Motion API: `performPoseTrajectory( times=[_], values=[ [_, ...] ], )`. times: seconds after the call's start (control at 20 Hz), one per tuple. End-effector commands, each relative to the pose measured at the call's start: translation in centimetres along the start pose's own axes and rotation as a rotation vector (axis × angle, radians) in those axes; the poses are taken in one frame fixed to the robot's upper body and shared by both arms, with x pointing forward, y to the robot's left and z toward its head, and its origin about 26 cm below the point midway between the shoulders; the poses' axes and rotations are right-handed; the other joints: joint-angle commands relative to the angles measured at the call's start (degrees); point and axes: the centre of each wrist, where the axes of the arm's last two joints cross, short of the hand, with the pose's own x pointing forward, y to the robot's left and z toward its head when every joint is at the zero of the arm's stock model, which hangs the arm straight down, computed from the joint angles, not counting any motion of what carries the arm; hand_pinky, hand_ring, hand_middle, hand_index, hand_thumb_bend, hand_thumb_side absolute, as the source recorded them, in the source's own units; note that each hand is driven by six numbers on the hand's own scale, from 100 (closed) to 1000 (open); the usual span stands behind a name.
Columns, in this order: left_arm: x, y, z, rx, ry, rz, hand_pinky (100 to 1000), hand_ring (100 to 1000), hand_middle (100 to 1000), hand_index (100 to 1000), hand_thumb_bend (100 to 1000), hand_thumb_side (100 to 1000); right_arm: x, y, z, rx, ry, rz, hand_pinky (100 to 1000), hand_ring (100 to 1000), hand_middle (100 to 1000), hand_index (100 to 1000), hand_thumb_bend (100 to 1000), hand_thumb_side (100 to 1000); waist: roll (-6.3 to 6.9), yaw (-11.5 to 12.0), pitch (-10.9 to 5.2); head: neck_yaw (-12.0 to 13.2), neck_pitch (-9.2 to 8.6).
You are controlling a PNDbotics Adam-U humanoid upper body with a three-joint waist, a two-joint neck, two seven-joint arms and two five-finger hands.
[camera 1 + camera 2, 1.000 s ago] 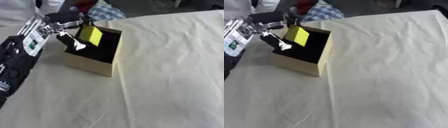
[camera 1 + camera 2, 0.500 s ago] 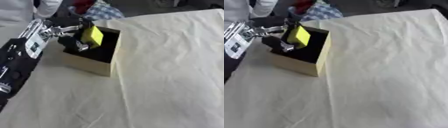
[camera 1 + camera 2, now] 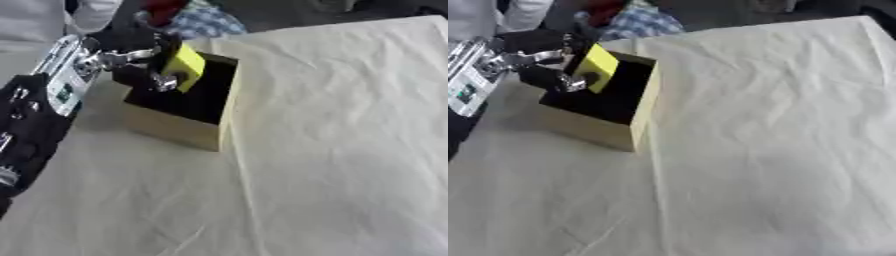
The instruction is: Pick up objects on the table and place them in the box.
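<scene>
Placement step under way: left hand (image 3: 131,55) held yellow block (image 3: 185,66) pinched between fingers and thumb, tilted over the open box (image 3: 175,131) on the cloth-covered counter (image 3: 350,150). Next move likely needs fingers spread to drop it inside. Right hand not seen.

Even, soft daylight-like lighting, fairly bright; the cream wrinkled tablecloth (image 3: 332,140) shows no glare, only faint crease shading. The tan cardboard box with dark interior (image 3: 179,127) casts a weak shadow toward 8 o'clock, and its inside reads almost black. Both views are soft overall, with motion blur strongest at 10 o'clock around the black-and-silver left hand (image 3: 131,55).
</scene>
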Motion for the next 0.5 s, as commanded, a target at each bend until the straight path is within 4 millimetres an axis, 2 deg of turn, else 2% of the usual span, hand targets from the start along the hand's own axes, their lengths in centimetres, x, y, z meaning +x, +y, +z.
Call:
performPoseTrajectory(
  times=[0.05, 0.1, 0.15, 0.3, 0.35, 0.4, 0.45, 0.5],
  values=[
    [0.11, 1.61, 0.27, 0.032, -0.002, -0.023, 857, 923, 875, 931, 211, 904, 0.42, -0.33, -0.48, -0.003, -0.019, 0.0, 595, 658, 501, 697, 100, 910, -0.3, 0.0, -1.33, -0.1, 0.38],
    [0.21, 1.67, 0.19, 0.032, -0.005, -0.027, 844, 915, 866, 920, 146, 525, 0.42, -0.33, -0.47, -0.004, -0.019, 0.0, 595, 658, 501, 697, 100, 910, -0.3, 0.0, -1.33, -0.1, 0.42],
    [0.3, 1.67, 0.1, 0.031, -0.008, -0.026, 836, 910, 864, 915, 152, 224, 0.42, -0.33, -0.46, -0.004, -0.018, 0.0, 595, 658, 501, 697, 100, 910, -0.3, 0.0, -1.33, -0.1, 0.47],
    [0.4, 1.61, -0.17, 0.019, -0.019, -0.007, 846, 918, 884, 915, 121, 203, 0.42, -0.31, -0.45, -0.005, -0.017, -0.003, 595, 658, 501, 697, 100, 910, -0.31, 0.0, -1.35, -0.1, 0.55],
    [0.36, 1.61, -0.19, 0.018, -0.019, 0.004, 859, 924, 891, 925, 105, 322, 0.41, -0.31, -0.44, -0.005, -0.016, -0.003, 595, 658, 501, 697, 100, 910, -0.33, 0.0, -1.37, -0.2, 0.6],
    [0.31, 1.7, -0.16, 0.024, -0.017, 0.013, 872, 929, 895, 935, 271, 893, 0.4, -0.33, -0.42, -0.006, -0.016, -0.003, 595, 658, 501, 696, 100, 910, -0.33, 0.0, -1.39, -0.2, 0.62],
    [0.27, 1.88, -0.08, 0.036, -0.011, 0.017, 888, 933, 892, 937, 400, 1000, 0.39, -0.34, -0.4, -0.007, -0.015, -0.003, 595, 657, 500, 696, 100, 909, -0.32, 0.1, -1.41, -0.2, 0.64],
    [0.26, 2.04, -0.02, 0.048, -0.003, 0.016, 893, 935, 886, 935, 423, 1000, 0.39, -0.34, -0.39, -0.007, -0.014, -0.003, 595, 657, 500, 695, 100, 909, -0.31, 0.1, -1.43, -0.2, 0.66]
  ],
)
